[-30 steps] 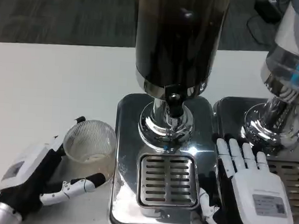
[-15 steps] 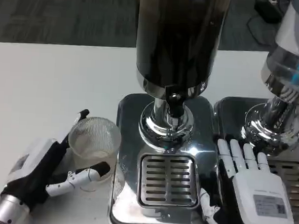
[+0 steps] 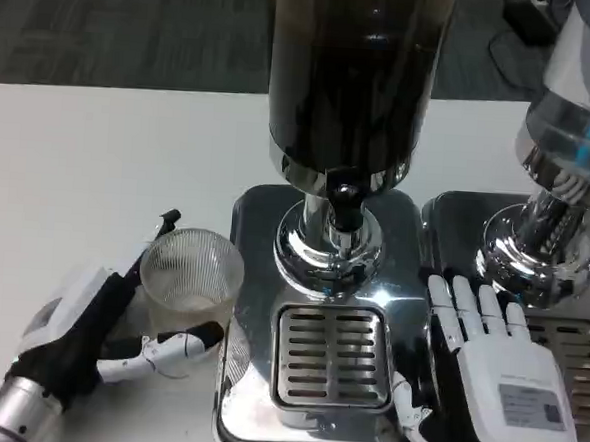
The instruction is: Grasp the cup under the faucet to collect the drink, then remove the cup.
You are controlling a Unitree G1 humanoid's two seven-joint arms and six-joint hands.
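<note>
The ribbed clear cup point(image 3: 191, 280) stands on the white table point(image 3: 88, 158), just left of the chrome drip tray point(image 3: 329, 355) and short of the faucet point(image 3: 344, 206). The left hand point(image 3: 108, 325) is open around it, not gripping. The right hand point(image 3: 491, 368) lies flat, fingers spread, right of the slotted grate, holding nothing.

At lower left the cup point(image 3: 191, 275) is clear ribbed plastic, the dispenser base point(image 3: 315, 383) at center is mirror-bright chrome, and the table point(image 3: 98, 159) is smooth matt white.
</note>
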